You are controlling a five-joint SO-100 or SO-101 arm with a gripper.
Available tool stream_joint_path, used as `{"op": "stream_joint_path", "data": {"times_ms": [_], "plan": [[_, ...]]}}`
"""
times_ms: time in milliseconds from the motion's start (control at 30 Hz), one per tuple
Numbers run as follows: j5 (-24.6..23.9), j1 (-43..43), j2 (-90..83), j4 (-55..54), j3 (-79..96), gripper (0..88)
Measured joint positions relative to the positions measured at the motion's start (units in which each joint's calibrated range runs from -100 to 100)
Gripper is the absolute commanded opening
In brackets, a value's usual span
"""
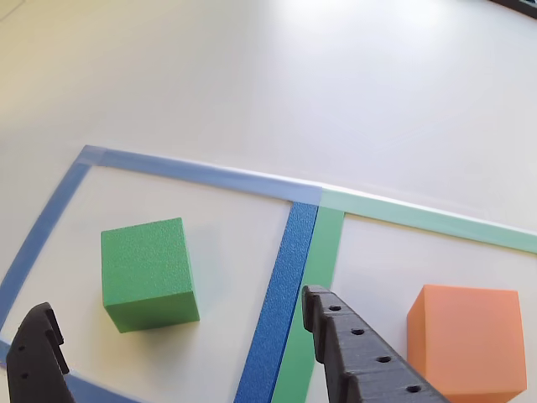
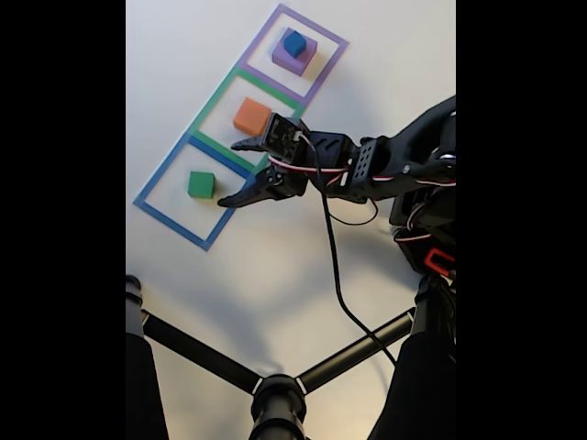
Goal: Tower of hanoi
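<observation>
Hovering with its jaws spread wide and nothing in them, the gripper (image 2: 234,171) hangs above the taped line between the blue square and the green square. Below it the green cube (image 1: 149,274) sits alone in the blue square, the orange cube (image 1: 466,341) in the green one. Farther off a small blue cube (image 2: 294,42) already tops a purple cube (image 2: 291,60), so most stacking looks left.

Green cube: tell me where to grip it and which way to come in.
Grip the green cube across two opposite flat side faces, coming down from above. It sits flat and alone in the blue-taped square, clear of the tape, and the open claw already looks wider than the cube.
</observation>
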Motion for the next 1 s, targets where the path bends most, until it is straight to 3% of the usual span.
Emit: {"op": "stream_joint_path", "data": {"times_ms": [333, 1000], "plan": [[0.00, -1.40, 10.59, -7.26, -4.82, 34.6], [0.75, -3.20, 20.01, -10.05, -11.87, 32.0]]}}
